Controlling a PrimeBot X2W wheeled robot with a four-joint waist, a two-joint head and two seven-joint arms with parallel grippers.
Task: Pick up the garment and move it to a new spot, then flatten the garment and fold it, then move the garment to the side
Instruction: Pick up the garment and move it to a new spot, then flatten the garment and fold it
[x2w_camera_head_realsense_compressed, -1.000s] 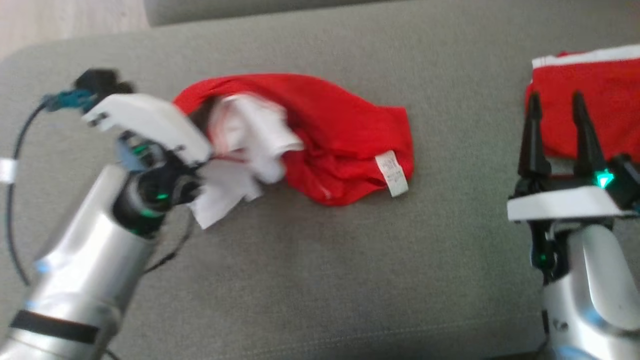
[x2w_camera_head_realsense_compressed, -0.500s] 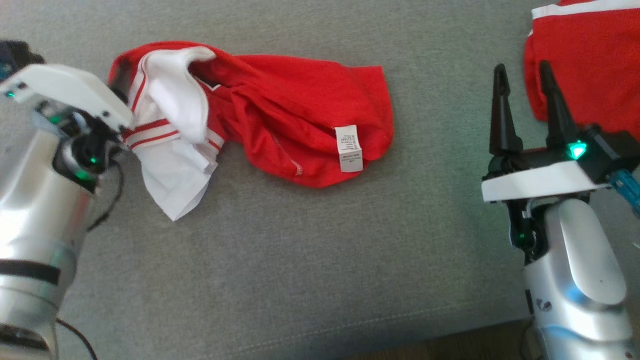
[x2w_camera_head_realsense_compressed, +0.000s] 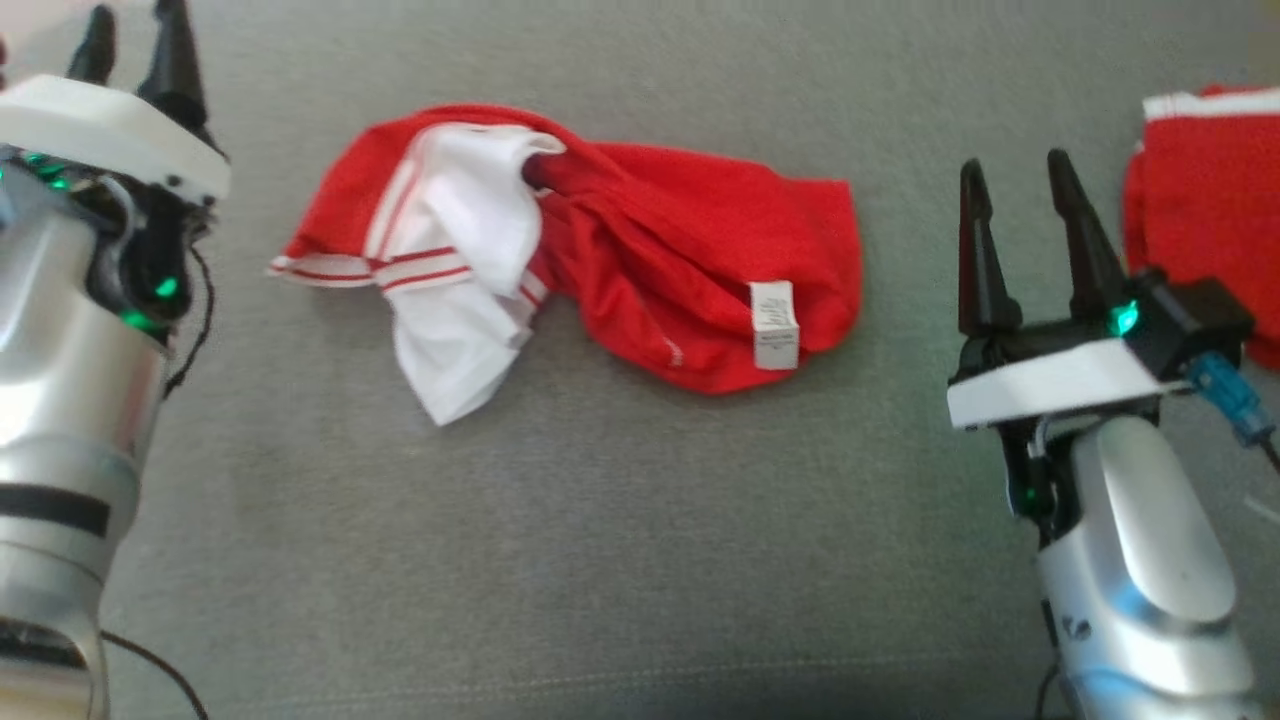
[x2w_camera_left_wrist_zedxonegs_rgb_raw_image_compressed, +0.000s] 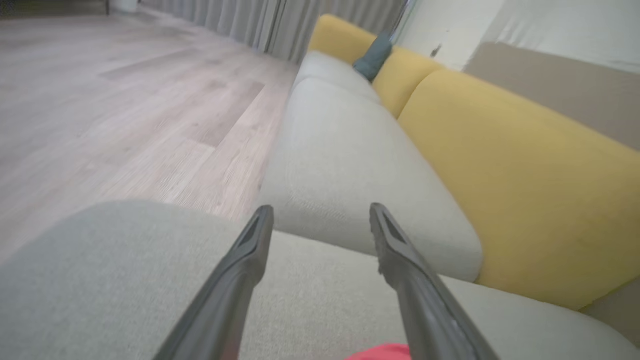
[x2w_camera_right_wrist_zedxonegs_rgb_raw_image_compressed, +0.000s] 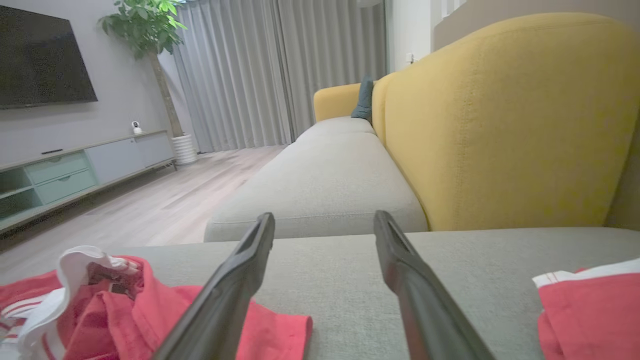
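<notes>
Lying crumpled, red garment (x2w_camera_head_realsense_compressed: 680, 240) stretches left-right between left gripper (x2w_camera_head_realsense_compressed: 135, 40) and right gripper (x2w_camera_head_realsense_compressed: 1015, 200), both spread empty.

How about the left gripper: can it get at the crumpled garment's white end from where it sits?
Probably yes. The left gripper is open, holding nothing, just left of the garment, whose white end faces it. Bare cushion lies between them, with nothing in the way.
</notes>
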